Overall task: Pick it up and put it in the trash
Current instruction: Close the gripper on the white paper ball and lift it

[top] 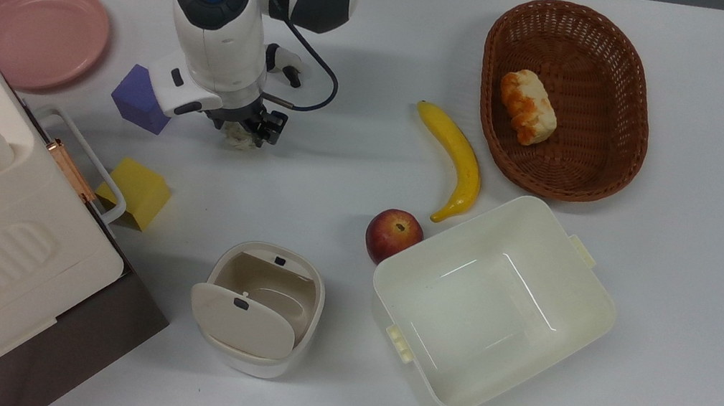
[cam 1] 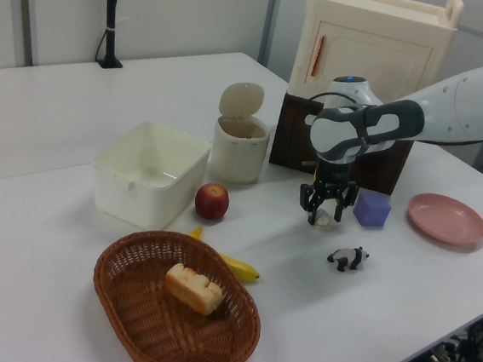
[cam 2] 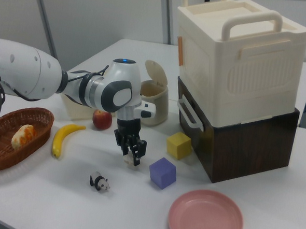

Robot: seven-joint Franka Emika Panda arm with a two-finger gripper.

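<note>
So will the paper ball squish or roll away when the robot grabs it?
Probably squishes a little: the paper ball looks crumpled, so it should give. It looks light. It likely won't roll far, since the gripper sits right over it with jaws on both sides.

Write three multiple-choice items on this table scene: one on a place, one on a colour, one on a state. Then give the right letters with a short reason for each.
1. Where does the bread lie?
A. in the brown basket
B. on the pink plate
C. in the cream tub

2. What colour is the block nearest the pincer?
A. green
B. purple
C. red

3. How is the small bin's lid?
A. shut flat
B. taken off and lying on the table
C. swung open

Answers:
1 A: the bread sits inside the basket.
2 B: the purple block lies beside the pincer, which is down around the paper ball.
3 C: the bin shows its lid tipped up and its inside open.
</note>
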